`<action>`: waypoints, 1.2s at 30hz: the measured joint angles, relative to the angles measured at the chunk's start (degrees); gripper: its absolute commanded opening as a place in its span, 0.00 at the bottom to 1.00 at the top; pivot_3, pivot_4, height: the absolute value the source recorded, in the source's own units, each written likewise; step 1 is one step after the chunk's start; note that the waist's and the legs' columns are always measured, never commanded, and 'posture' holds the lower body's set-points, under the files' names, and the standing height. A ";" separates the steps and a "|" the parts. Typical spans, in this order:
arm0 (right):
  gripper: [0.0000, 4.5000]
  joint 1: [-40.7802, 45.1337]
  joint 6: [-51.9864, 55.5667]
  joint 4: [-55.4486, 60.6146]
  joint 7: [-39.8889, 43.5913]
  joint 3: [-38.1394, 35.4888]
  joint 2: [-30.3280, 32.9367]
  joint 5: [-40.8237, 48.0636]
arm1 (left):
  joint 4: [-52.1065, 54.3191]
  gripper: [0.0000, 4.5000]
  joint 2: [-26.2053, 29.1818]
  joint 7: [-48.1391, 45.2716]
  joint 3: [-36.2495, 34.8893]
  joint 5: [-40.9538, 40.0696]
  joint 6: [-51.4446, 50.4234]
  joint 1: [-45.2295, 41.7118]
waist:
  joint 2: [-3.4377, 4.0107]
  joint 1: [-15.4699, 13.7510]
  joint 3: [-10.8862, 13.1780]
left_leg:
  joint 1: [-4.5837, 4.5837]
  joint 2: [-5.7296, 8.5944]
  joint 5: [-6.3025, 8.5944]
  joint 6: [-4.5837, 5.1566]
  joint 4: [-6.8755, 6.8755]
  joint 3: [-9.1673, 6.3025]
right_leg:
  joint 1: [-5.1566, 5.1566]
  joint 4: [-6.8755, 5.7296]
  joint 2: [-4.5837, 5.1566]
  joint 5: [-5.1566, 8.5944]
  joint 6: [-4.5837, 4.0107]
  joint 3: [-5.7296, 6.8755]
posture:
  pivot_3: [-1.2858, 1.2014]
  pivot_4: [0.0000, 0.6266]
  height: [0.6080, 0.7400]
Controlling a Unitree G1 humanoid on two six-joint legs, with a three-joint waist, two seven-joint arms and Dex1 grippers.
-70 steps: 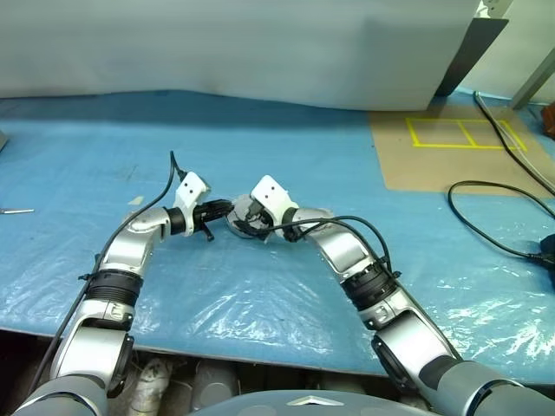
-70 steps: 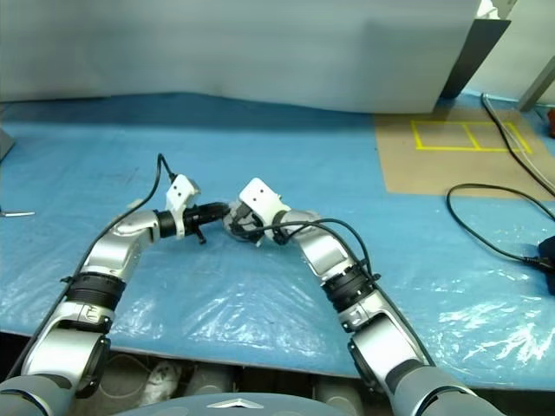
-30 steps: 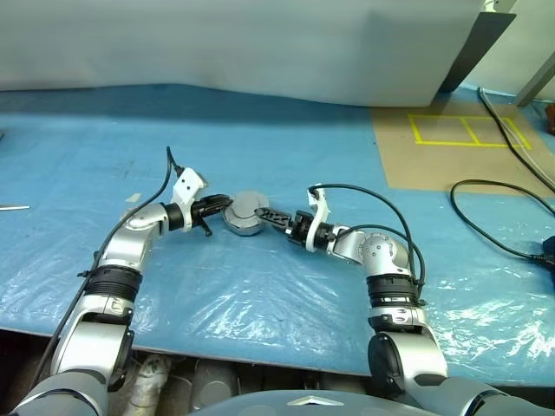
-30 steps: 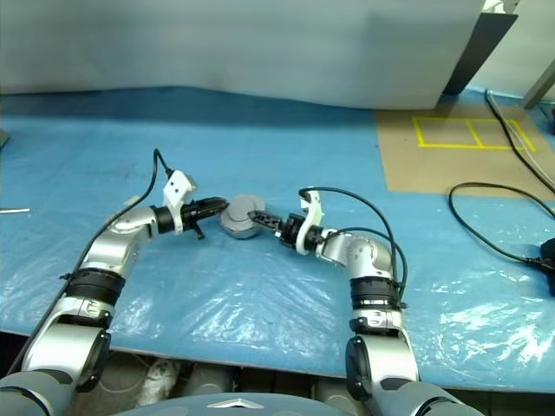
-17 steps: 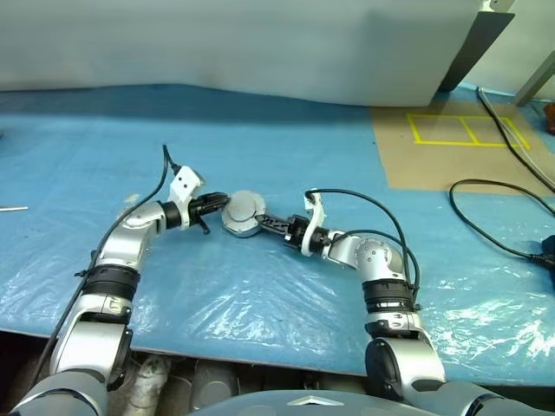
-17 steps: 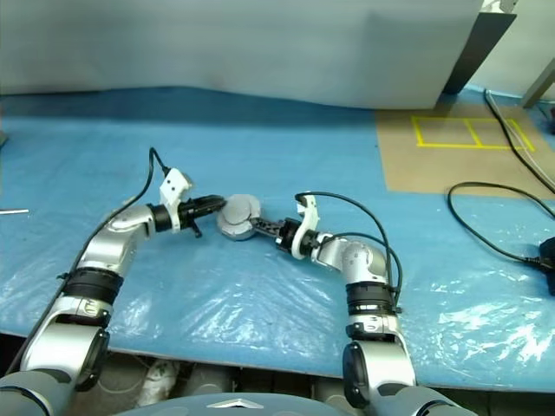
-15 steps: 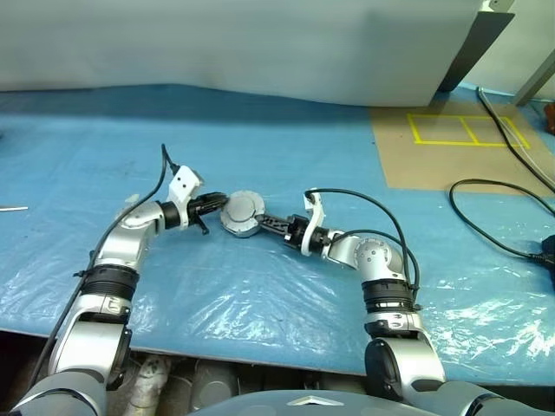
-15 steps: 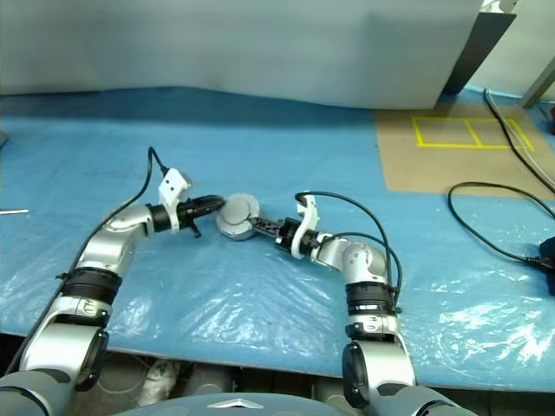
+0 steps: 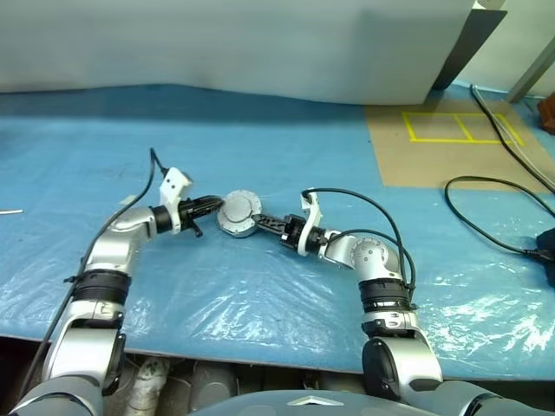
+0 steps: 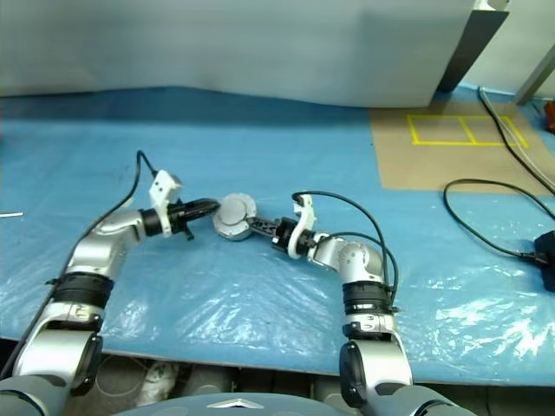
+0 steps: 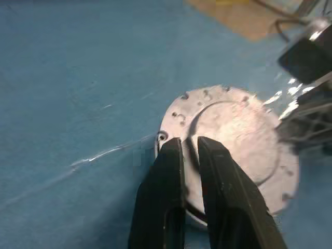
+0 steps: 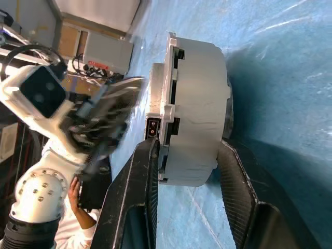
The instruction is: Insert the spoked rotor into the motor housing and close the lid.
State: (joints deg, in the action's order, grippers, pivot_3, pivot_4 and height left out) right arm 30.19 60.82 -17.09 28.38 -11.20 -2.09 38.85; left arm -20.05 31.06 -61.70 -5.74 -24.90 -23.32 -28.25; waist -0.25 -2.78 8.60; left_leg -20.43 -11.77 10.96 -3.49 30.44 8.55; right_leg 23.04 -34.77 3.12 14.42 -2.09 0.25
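The motor housing (image 12: 199, 109) is tilted up off the blue sheet, with the grey lid (image 9: 240, 208) seated on its top face. My right gripper (image 9: 261, 223) reaches in from the right and is shut on the housing, one finger on the lid side and one finger (image 12: 233, 176) under the base. From the left, my left gripper (image 9: 216, 205) is shut, and its fingertips (image 11: 174, 148) are just clear of the lid's (image 11: 233, 135) rim. The spoked rotor is hidden.
Crinkled clear plastic covers the blue table sheet (image 9: 260, 286). A brown board with yellow taped rectangles (image 9: 451, 143) lies at the back right. Black cables (image 9: 490, 186) curl across the right side. A grey wall panel (image 9: 260, 43) closes off the far edge.
My right gripper closed on the housing from the right and tipped it up. The left gripper drew slightly left and up, staying shut near the rim.
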 measured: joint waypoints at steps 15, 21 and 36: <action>0.29 -2.26 12.36 15.38 -7.49 -11.76 0.22 18.38 | 5.68 0.48 -1.15 5.32 -10.54 -17.09 -22.61 2.10 | 0.10 -2.39 0.56 | -0.72 -0.11 0.00 0.00 0.42 -0.16 | 0.31 -0.09 0.01 -0.03 -0.01 0.35 | 0.52 0.24 1.00; 0.29 -2.23 13.74 18.32 -12.58 -12.25 0.04 24.27 | 10.37 0.92 -3.19 6.17 -11.61 -23.93 -29.77 4.13 | 0.09 -2.58 0.57 | -0.71 -0.08 0.00 0.00 0.46 -0.18 | 0.29 -0.09 0.03 -0.04 0.00 0.35 | 0.52 0.24 1.00; 0.29 -2.11 13.28 18.28 -15.33 -10.16 2.97 27.79 | 12.47 0.99 -13.35 16.86 -12.06 -29.33 -34.10 0.72 | 0.08 -2.73 0.57 | -0.82 -0.04 0.00 0.00 0.68 -0.31 | 0.23 -0.18 0.04 -0.10 0.10 0.36 | 0.52 0.24 1.00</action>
State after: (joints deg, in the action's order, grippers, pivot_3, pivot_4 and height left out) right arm 28.09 74.10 1.19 13.05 -21.36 0.88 66.64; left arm -7.58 17.71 -44.84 -17.80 -54.23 -57.42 -27.53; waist -0.17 -5.51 9.17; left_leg -21.25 -11.81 10.96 -3.49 31.13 8.24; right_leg 23.27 -34.94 3.15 14.32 -1.99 0.61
